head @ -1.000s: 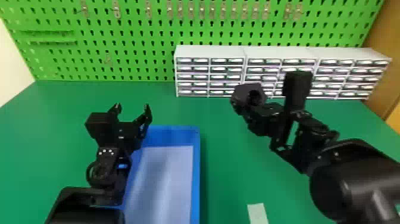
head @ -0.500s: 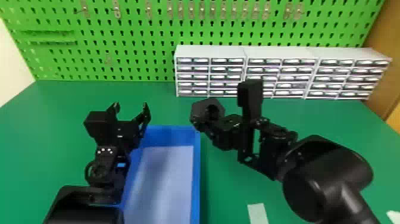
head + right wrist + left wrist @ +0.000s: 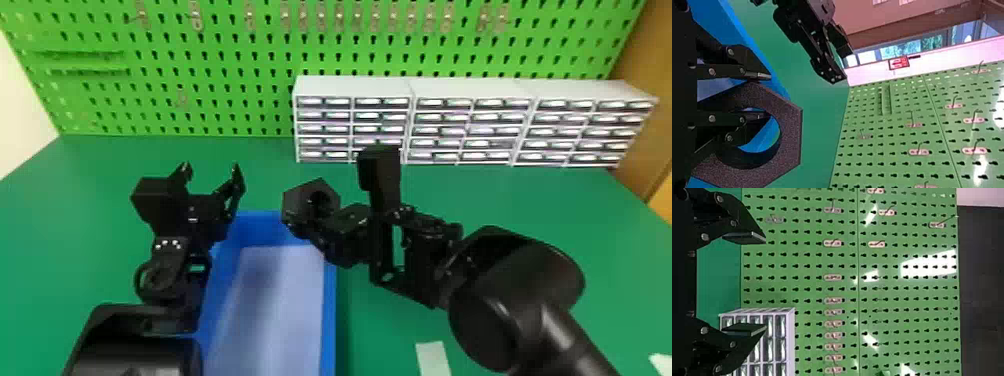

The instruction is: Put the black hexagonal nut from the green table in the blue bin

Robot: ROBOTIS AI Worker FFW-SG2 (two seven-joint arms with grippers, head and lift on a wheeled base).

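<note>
In the head view my right gripper [image 3: 300,225] is at the blue bin's [image 3: 328,310] far right corner, above the rim, with the black hexagonal nut [image 3: 295,200] at its fingertips. The right wrist view shows the right gripper [image 3: 764,95] shut on the nut [image 3: 789,137], one finger in the hole and the other outside the ring; the blue bin [image 3: 738,23] lies beyond. My left gripper [image 3: 212,172] stands open over the bin's far left corner in the head view. Between the left gripper's [image 3: 766,282] spread fingers in the left wrist view there is nothing.
White drawer cabinets [image 3: 350,87] stand along the back of the green table [image 3: 480,200], before a green pegboard [image 3: 225,75]. A pale strip [image 3: 433,357] lies on the table right of the bin. The two grippers are close together.
My right arm has moved left, carrying the nut from over the table at the right to the bin's far right corner. The left arm has stayed nearly still.
</note>
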